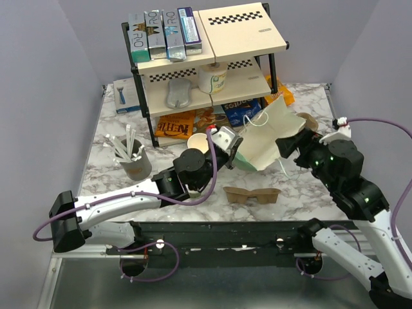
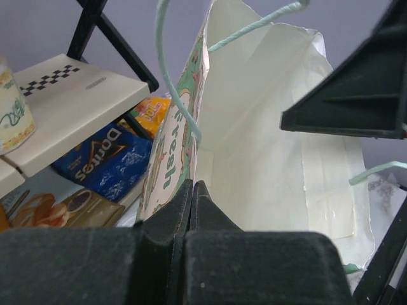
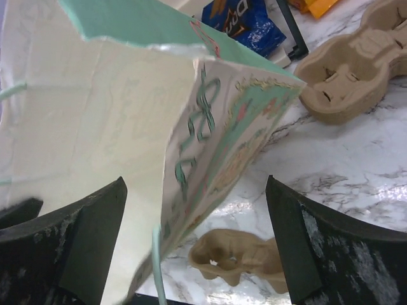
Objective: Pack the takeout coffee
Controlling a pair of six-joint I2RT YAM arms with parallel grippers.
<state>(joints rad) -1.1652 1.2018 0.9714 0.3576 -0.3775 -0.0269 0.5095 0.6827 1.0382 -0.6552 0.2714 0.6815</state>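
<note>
Holding bag [image 1: 273, 132] open; coffee [image 1: 213, 78] not yet fetched. Left fingers [image 2: 162, 222]: together, pinching bag rim. Right fingers [image 3: 95, 235]: apart, straddling its side wall. Coffee: upright on the table, outside bag. Next, I judge: one arm must free up and reach it.

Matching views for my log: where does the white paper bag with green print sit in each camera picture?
Top external: the paper bag lies right of centre, in front of the shelf.
Left wrist: it fills the centre and right, with its pale inside showing.
Right wrist: it fills the left half, with its printed side toward the right.
Shared landmark: the blue Doritos bag, seen close by the paper bag in all three views.
</note>
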